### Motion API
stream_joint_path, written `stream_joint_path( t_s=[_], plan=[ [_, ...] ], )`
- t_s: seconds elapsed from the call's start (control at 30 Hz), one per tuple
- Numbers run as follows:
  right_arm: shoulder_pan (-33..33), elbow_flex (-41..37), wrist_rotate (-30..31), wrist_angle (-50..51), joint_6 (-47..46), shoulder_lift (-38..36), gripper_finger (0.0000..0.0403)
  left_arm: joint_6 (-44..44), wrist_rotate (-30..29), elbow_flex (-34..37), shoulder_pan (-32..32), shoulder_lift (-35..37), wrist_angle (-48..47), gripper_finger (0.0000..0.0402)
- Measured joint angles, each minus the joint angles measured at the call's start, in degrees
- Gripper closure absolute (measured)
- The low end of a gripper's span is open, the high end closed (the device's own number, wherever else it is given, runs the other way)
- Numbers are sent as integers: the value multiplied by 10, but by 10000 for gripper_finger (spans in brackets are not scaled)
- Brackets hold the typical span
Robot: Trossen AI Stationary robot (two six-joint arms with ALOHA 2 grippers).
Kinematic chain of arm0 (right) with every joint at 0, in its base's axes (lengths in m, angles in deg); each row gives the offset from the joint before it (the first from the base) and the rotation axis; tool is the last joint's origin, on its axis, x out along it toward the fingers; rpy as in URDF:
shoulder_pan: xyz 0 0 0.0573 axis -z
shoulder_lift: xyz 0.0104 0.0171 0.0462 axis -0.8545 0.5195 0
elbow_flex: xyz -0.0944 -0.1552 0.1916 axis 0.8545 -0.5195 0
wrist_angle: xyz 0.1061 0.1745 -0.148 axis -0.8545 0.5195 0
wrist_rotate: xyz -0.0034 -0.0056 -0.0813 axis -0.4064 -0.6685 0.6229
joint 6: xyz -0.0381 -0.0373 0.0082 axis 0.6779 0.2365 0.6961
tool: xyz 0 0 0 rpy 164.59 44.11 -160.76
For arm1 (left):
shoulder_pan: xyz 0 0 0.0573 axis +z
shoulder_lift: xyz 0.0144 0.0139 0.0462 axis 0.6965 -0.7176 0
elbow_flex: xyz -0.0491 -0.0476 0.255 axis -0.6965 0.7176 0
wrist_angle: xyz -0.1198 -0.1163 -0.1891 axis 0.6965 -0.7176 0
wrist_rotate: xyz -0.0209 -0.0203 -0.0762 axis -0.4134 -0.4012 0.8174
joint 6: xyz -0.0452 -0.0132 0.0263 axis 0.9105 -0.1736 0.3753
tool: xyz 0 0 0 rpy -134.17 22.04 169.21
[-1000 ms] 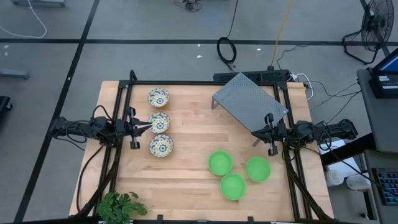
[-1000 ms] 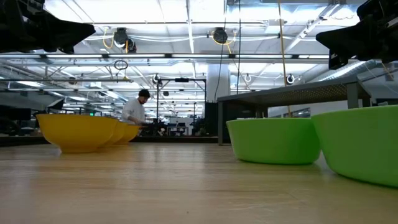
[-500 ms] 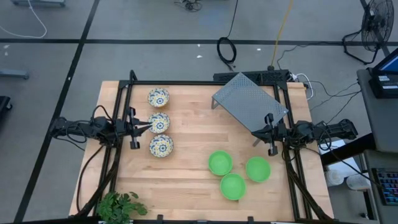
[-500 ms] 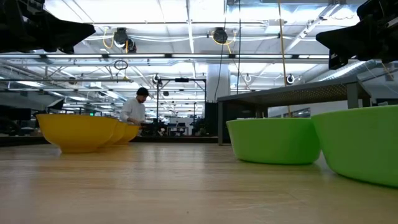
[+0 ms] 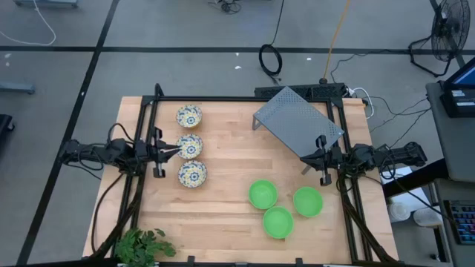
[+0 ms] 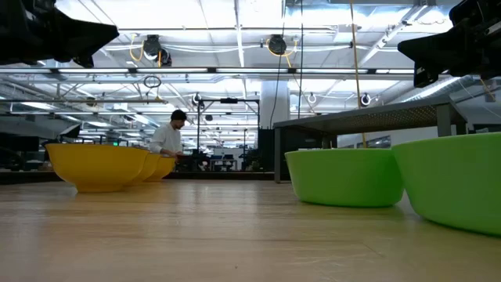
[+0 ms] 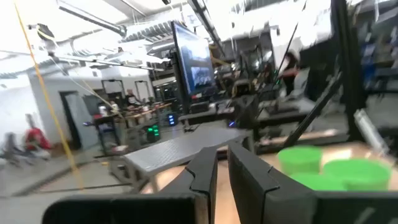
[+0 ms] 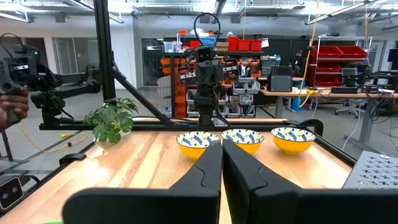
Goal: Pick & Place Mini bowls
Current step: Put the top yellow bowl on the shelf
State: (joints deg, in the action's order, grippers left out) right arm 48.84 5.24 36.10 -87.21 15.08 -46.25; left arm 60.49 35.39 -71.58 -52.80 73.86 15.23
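Your left gripper (image 5: 174,151), pressed nearly together and empty, sits at the surface's (image 5: 230,185) nine o'clock edge with the middle patterned bowl (image 5: 190,146) just ahead at three o'clock, while the right gripper (image 5: 306,159), pressed together, waits opposite.

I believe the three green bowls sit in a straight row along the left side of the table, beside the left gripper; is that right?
Not quite. The high view shows the three floral-patterned bowls in that straight row beside the left gripper. The green bowls sit in a cluster toward the right front of the table, below the perforated metal rack.
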Motion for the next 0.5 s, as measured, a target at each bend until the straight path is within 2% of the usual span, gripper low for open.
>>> stream_joint_path(
  t_s=[0.2, 0.4, 0.5],
  plan=[
    [0, 0, 0, 0, 0, 0, 403, 46, 2, 0, 0, 0, 31, 355],
    [0, 0, 0, 0, 0, 0, 403, 122, -88, 0, 0, -11, 36, 355],
    [0, 0, 0, 0, 0, 0, 403, 83, -94, 0, 0, -18, 41, 355]
  ],
)
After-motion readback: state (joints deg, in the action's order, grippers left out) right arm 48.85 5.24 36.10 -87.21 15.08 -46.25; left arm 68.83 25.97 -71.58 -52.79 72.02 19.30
